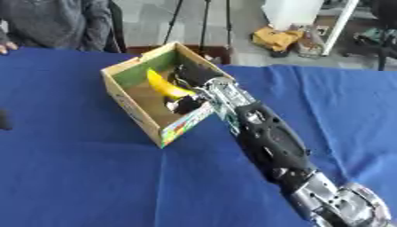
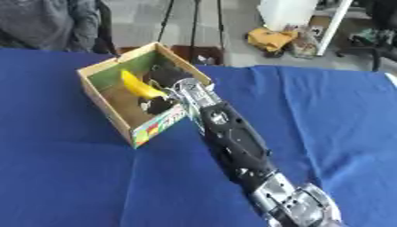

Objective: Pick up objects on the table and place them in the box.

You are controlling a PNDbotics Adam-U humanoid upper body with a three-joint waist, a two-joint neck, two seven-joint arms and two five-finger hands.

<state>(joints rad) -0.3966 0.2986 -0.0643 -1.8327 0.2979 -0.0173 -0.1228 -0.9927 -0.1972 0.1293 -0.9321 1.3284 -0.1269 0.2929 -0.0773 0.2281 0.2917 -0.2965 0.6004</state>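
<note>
Box [image 1: 128, 104]: open, on our blue table [image 1: 70, 177].
Banana [image 1: 164, 85]: inside the box.
Right hand [image 1: 188, 84]: inside the box, grasping our banana.

Both views look down from the robot's head, steeply and slightly forward, onto the blue-covered table [image 1: 77, 177], with the right arm [image 1: 267, 142] running up from the lower right corner toward the open cardboard box [image 1: 136, 111] near the middle. They sit side by side, so the pictures are nearly alike: the box lies further left in the right eye view (and the far floor shows a little more on the right there). Both share the table, the box, the arm and the strip of floor beyond the far edge. The table edge runs slightly askew, dropping toward the right.
</note>
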